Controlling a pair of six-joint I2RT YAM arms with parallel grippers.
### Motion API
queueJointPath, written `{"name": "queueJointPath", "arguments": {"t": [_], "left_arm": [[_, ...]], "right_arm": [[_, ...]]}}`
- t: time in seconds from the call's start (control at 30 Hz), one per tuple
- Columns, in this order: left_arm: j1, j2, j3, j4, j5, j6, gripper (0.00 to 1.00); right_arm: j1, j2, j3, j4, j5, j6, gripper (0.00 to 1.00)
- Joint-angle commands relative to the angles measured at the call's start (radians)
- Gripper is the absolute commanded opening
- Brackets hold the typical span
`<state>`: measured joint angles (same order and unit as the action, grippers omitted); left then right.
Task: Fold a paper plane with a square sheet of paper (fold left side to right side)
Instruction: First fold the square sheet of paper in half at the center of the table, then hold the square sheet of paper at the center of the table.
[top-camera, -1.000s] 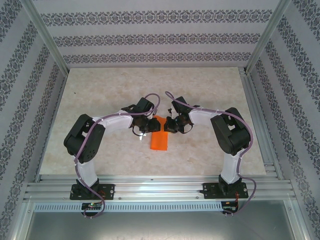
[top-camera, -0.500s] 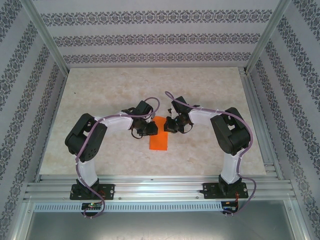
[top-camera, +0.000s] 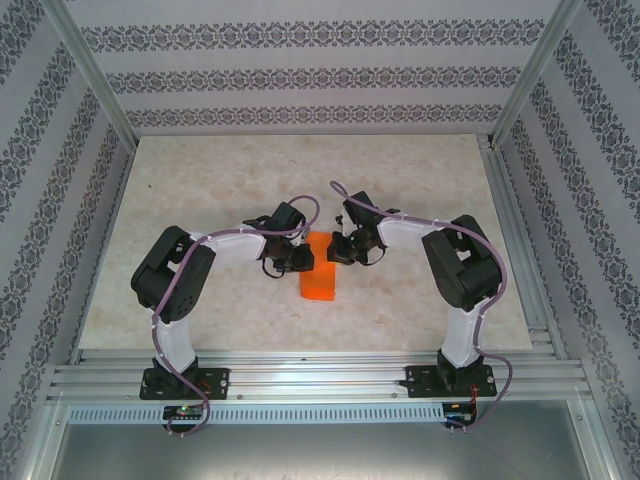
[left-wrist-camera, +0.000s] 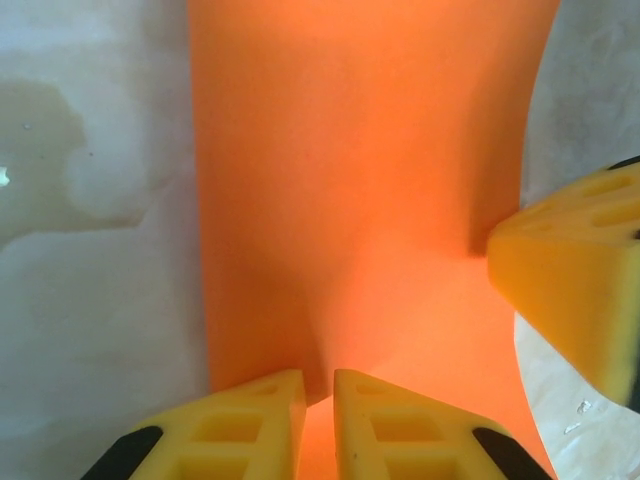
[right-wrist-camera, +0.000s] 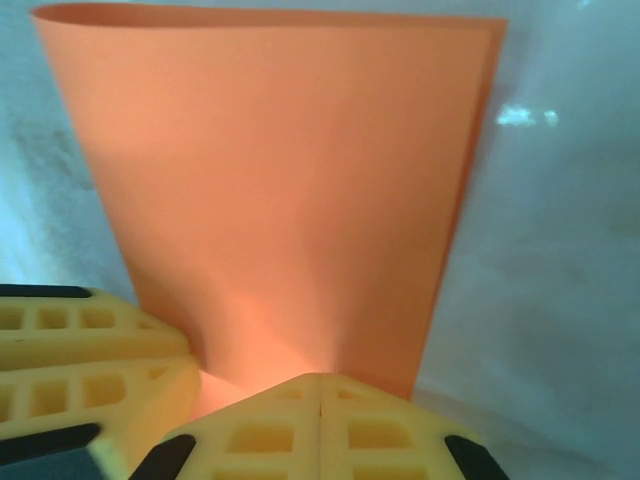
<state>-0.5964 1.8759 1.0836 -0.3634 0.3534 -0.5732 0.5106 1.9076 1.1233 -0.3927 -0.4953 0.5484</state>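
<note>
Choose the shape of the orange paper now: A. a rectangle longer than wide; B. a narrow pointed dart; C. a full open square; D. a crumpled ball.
A: in the top view the square sheet of paper lies on the table as a rectangle, its long sides running near to far.

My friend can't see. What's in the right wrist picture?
A folded orange paper lies on a pale table. The right pincer, with yellow fingers, is shut at the paper's near edge, and the left pincer is closing on it at lower left.
</note>
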Motion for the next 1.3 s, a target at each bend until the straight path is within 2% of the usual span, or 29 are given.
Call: {"name": "queueJointPath", "arguments": {"t": [0.0, 0.5, 0.87, 1.27], "left_arm": [[0.007, 0.038, -0.040, 0.004, -0.021, 0.032, 0.15], [0.005, 0.040, -0.043, 0.014, -0.015, 0.030, 0.14], [0.004, 0.032, -0.046, 0.016, -0.003, 0.047, 0.14], [0.004, -0.007, -0.076, 0.021, 0.029, 0.093, 0.19]], "right_arm": [[0.008, -0.070, 0.052, 0.041, -0.033, 0.006, 0.06], [0.015, 0.113, 0.166, 0.135, -0.046, 0.102, 0.03], [0.021, 0.187, 0.203, -0.013, 0.102, 0.032, 0.03], [0.038, 0.243, 0.227, -0.067, 0.162, 0.006, 0.03]]}}
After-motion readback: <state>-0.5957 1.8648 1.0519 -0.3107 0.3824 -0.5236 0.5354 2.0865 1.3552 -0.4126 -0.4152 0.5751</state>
